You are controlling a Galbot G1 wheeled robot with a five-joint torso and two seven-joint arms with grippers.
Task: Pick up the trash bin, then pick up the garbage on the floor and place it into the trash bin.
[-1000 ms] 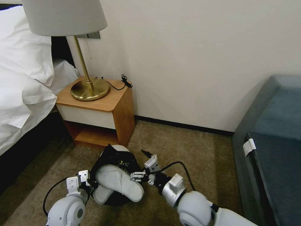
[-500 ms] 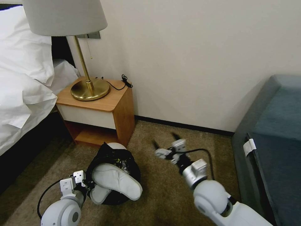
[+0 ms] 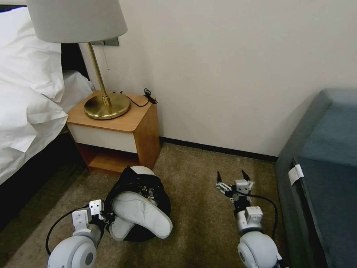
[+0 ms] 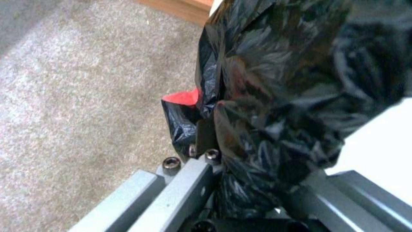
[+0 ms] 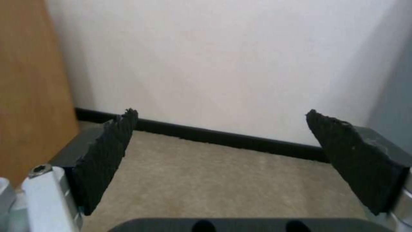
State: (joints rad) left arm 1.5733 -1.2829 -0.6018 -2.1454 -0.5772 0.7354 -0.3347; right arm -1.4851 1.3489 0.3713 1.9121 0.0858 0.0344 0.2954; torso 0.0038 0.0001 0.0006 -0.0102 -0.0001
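The left gripper is at the left side of the trash bin; its fingers pinch the black bag at the rim. The bin is on the carpet before the nightstand, with a white slipper lying across its mouth. The right gripper hovers over bare carpet, fingers spread wide.

You are viewing two arms with glossy white rounded joint housings and silver-grey wrist blocks. A black cable is looping from each wrist back to its forearm. The right gripper is showing two black, rough-textured wedge pads on grey metal fingers. The left gripper is showing grey metal bars fastened with dark hex socket screws.
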